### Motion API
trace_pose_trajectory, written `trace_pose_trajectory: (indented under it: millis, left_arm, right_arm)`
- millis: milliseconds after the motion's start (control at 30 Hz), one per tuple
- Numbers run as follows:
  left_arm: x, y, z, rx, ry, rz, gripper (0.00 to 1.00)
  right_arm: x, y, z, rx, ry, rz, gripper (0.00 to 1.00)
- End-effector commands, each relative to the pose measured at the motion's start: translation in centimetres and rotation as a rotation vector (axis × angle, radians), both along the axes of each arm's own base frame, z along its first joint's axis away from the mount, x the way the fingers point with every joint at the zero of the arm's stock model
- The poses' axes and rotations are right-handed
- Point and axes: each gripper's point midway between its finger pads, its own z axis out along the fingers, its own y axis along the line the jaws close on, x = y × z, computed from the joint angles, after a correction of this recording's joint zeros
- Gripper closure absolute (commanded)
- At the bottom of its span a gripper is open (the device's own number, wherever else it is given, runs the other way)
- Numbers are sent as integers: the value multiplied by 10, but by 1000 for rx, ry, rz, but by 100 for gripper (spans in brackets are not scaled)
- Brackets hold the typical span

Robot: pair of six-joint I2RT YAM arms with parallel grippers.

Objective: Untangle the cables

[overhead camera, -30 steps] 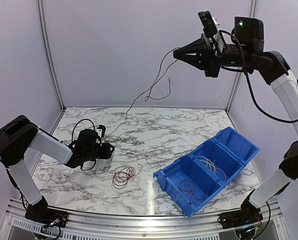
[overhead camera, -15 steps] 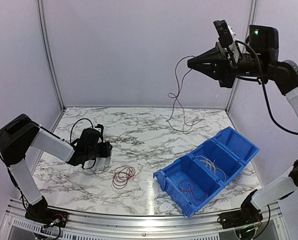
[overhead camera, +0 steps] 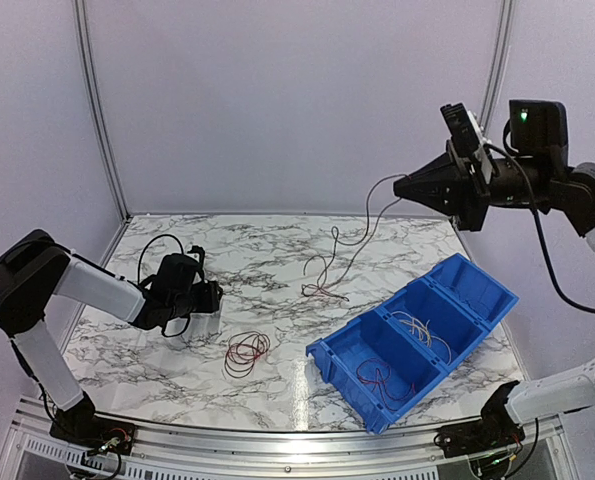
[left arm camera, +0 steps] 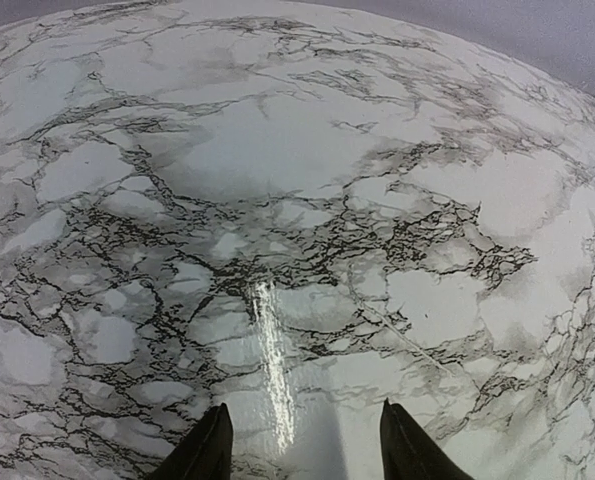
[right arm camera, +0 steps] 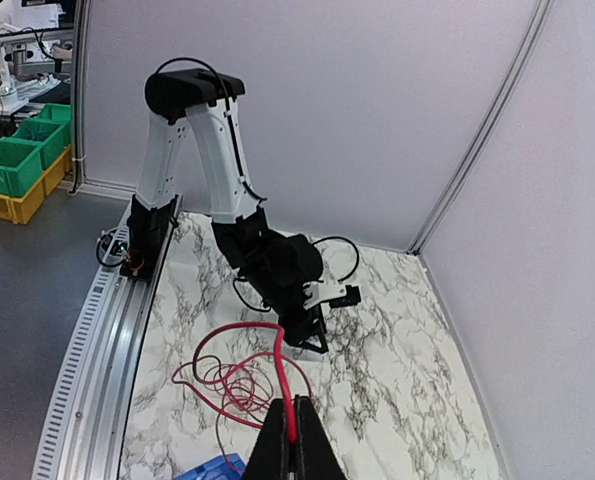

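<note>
My left gripper (overhead camera: pixel 205 306) sits low over the marble table (overhead camera: pixel 277 262) on the left side. Its fingers are apart with nothing between them (my wrist camera there sees only bare veined stone past the two dark tips (left arm camera: pixel 210 452)). Just to the right of it, and a little nearer, a small coil of wires (overhead camera: pixel 246 352), red and dark, lies flat on the table, clear of my fingers.

Further right, past the middle, a loose red wire (overhead camera: pixel 322 289) has its lower loops down at the table surface, just beyond the far-left side of the blue bin (overhead camera: pixel 482 283). From there it climbs up and to the right through the air to my right gripper (overhead camera: pixel 401 186). That hand is high at the far right, well above the table, with its fingers pressed together and clamped on the top of this wire. My right wrist camera shows the red strand (right arm camera: pixel 279 352) running straight into the closed tips (right arm camera: pixel 285 430) and looping away below.

The bin lies at an angle on the near right of the table and has three compartments. The nearest one holds a few red and dark wires (overhead camera: pixel 378 378); the middle one holds pale and orange wires (overhead camera: pixel 423 330).
</note>
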Motion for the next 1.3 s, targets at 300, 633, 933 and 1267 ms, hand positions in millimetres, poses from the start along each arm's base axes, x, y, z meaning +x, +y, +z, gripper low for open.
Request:
trace_pose_trajectory:
  millis: [300,633,933,1267]
  left_arm:
    - [-3,-1,12,-27,9,-6,47]
    - [-3,-7,35,-76,-26,-29,47]
    - [-34,-40,42,-180,37,-238,48]
    - [-87,-59,30,-229,139,-436,49]
  right_arm:
    - [-6,-41,-145,-253,75,-141,100]
    - [-6,-57,-251,-485,140,-136,80]
    - [7,-45,-229,-496,99,-84,54]
    - [42,-8,-237,-478,147,-90,57]
